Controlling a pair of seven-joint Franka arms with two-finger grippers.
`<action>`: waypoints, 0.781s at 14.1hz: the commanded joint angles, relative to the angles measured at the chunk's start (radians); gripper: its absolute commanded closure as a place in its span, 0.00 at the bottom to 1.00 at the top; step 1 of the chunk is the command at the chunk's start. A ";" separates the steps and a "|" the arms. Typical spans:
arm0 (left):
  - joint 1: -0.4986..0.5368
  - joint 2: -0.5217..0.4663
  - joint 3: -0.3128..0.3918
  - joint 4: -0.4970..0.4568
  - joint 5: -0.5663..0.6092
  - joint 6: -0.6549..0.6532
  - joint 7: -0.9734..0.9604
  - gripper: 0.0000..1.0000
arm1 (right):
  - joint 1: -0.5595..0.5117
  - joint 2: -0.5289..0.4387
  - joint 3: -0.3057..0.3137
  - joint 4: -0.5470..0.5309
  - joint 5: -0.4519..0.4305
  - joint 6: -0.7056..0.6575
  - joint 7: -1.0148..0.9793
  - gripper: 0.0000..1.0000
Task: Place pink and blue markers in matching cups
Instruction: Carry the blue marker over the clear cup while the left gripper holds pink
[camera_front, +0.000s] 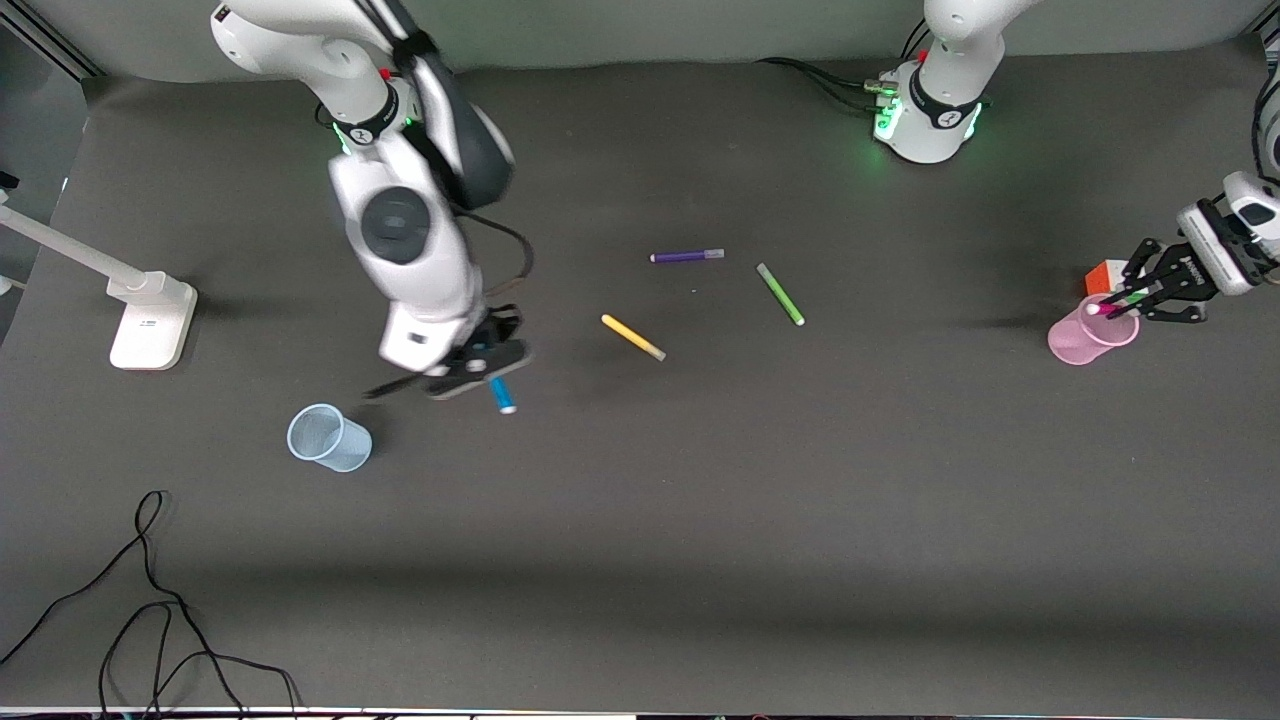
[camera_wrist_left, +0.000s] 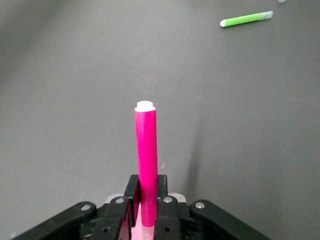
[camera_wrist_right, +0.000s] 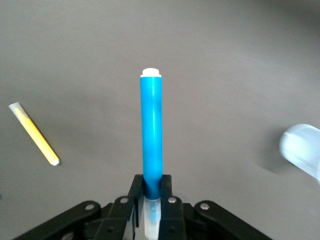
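Two markers in hand | right end effector (camera_front: 487, 362) pinching blue marker (camera_front: 502, 395), centre-left of frame, blue cup (camera_front: 328, 438) standing lower-left | left end effector (camera_front: 1135, 298) pinching pink marker (camera_wrist_left: 147, 165), hanging over pink cup (camera_front: 1090, 332) at right edge, tilting in.

Both arms have glossy white rounded shells with dark grey circular joint caps and black collar bands; green status lights glow at each base, and black cables run along the links. The right tool (camera_front: 480, 362) and left tool (camera_front: 1150, 292) are black, skeletal linkages on white wrist blocks. Silver screw heads mark the finger mounts in both wrist views.
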 joint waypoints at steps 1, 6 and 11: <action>0.034 0.082 0.002 0.018 -0.050 -0.024 0.094 1.00 | 0.007 -0.033 -0.135 0.059 -0.002 -0.107 -0.069 1.00; 0.065 0.131 0.002 0.029 -0.077 -0.044 0.120 1.00 | 0.005 -0.050 -0.337 0.117 0.001 -0.166 -0.132 1.00; 0.079 0.155 0.003 0.035 -0.100 -0.066 0.100 0.78 | -0.001 -0.031 -0.459 0.177 0.090 -0.230 -0.219 1.00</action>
